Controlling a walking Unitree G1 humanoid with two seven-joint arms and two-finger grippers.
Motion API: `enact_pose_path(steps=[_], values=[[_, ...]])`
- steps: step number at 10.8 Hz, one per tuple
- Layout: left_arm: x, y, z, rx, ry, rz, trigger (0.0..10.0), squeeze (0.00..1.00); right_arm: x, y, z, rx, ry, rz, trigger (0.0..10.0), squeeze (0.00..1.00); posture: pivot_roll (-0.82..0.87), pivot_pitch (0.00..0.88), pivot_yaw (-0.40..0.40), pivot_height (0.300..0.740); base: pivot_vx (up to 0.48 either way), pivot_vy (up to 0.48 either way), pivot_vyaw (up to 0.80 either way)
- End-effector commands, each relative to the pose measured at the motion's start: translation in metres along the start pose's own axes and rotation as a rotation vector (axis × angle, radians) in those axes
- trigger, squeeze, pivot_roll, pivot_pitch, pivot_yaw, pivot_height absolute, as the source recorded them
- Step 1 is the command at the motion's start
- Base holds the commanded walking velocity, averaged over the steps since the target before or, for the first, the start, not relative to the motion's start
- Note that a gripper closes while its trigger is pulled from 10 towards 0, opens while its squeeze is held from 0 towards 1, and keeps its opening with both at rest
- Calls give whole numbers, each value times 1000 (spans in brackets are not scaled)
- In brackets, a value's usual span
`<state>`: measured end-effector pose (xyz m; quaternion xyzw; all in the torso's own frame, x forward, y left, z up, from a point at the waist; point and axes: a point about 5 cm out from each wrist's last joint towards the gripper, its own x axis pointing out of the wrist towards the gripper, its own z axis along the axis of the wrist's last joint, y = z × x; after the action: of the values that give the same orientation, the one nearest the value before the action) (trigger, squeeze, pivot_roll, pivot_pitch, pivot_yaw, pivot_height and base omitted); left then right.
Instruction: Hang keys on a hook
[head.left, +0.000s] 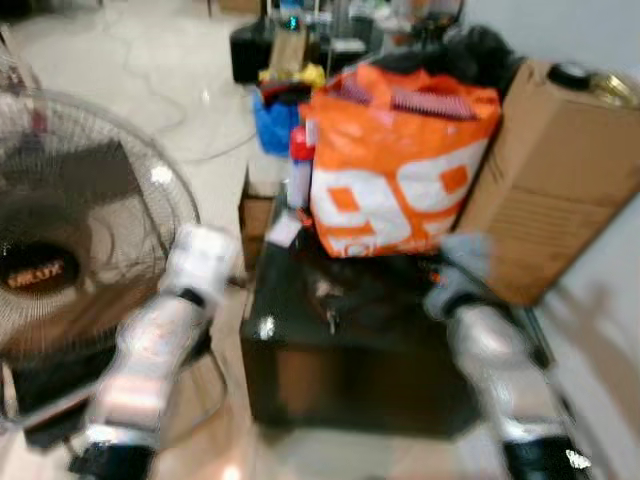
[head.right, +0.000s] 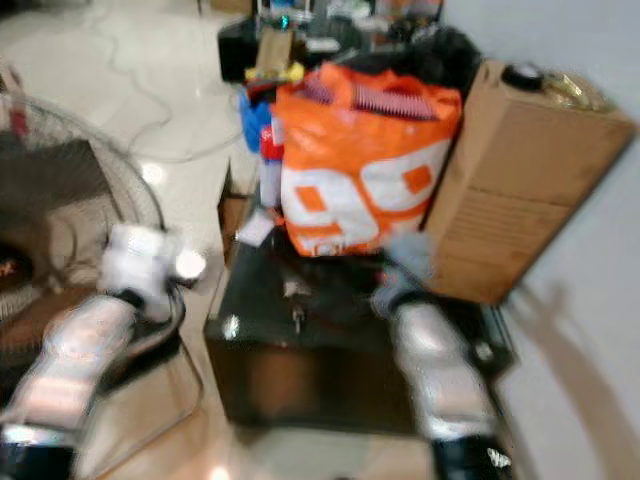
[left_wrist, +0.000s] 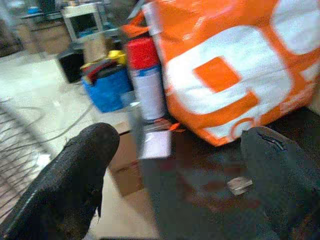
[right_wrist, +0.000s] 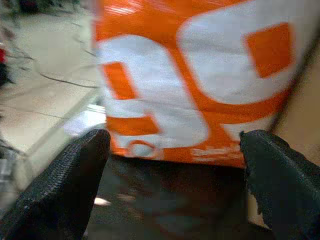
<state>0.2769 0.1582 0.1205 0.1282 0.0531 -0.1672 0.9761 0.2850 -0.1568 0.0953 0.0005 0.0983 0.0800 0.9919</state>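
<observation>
Left jaws (left_wrist: 175, 165): two black fingers spread wide, nothing held, aimed over the near-left part of the low dark glossy bench (head.left: 300, 375); right jaws (right_wrist: 175, 165): likewise spread wide and empty, facing the large orange-and-white woven plastic bag (head.left: 395, 170) standing on that bench. Keys: a small dark metallic item (head.left: 330, 320) lying on the bench top in front of the bag is probably them, too blurred to confirm; a pale flat scrap (left_wrist: 240, 185) lies nearby. Hook: none made out. Surroundings: red-capped white spray can (left_wrist: 147, 82) just beside the bag, blue plastic tub (left_wrist: 107, 87) on the floor behind, brown cardboard box (head.left: 555, 180) leaning at the bag's right, round wire-caged floor fan (head.left: 75, 230) near the left arm. Risks, judged: the blurred picture suggests motion, so a reach now could miss the small keys or push them off the glossy top; the left arm could clip the fan cage; the can could be toppled
</observation>
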Motion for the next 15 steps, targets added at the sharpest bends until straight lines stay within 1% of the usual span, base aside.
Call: enact_pose_path(steps=[1, 3, 4, 5, 6, 7, 8, 9, 10, 11, 12, 14, 15], values=[[-3, 9, 2, 16, -5, 28, 10000, 0, 2, 7, 5, -6, -21, 25, 10000, 1000, 37, 0, -75, 740, 368, 0, 0], [-5, 8, 1, 17, -4, 25, 10000, 0, 1, 8, 4, -39, -2, 97, 10000, 1000, 37, 0, -77, 740, 366, 0, 800], [-5, 7, 1, 23, -2, 18, 10000, 0, -1, 4, 0, -27, 24, 101, 10000, 1000, 37, 0, -77, 740, 341, 0, 0], [-5, 5, -1, 48, 12, -32, 10000, 0, -3, 1, -5, -77, 82, 161, 10000, 1000, 33, 0, -73, 740, 0, 0, 0], [-6, 2, -2, 59, 19, -86, 10000, 0, -6, 0, -9, -101, 139, 212, 10000, 1000, 26, 0, -69, 740, 0, 0, 0], [-8, -1, -4, 66, 34, -151, 10000, 0, -7, -1, -14, -148, 219, 275, 10000, 1000, 11, 0, -63, 740, 0, 0, 0], [-10, -5, -9, 84, 57, -214, 10000, 0, -7, 2, -15, -180, 269, 327, 10000, 0, -9, 0, -61, 740, 0, 0, 0], [-12, -11, -15, 93, 84, -283, 10000, 0, -2, 7, -13, -198, 313, 356, 10000, 0, -26, 0, -62, 740, 0, 0, 0], [-15, -16, -19, 96, 103, -326, 10000, 0, 0, 10, -16, -218, 352, 373, 10000, 0, -48, 0, -67, 740, 0, 0, 0], [-20, -22, -24, 99, 129, -378, 10000, 0, 2, 20, -25, -209, 410, 416, 10000, 0, -57, 0, -73, 740, 0, 0, 0], [-28, -27, -25, 103, 151, -435, 10000, 0, 7, 31, -40, -199, 450, 445, 10000, 0, -67, 0, -79, 740, 0, 0, 0], [-39, -33, -27, 115, 176, -517, 10000, 0, 15, 43, -62, -138, 493, 421, 10000, 0, -90, 0, -71, 740, 0, 0, 0], [-42, -34, -29, 128, 194, -543, 10000, 0, 17, 45, -72, -115, 522, 386, 10000, 0, -95, 0, -67, 740, 0, 0, 0]])
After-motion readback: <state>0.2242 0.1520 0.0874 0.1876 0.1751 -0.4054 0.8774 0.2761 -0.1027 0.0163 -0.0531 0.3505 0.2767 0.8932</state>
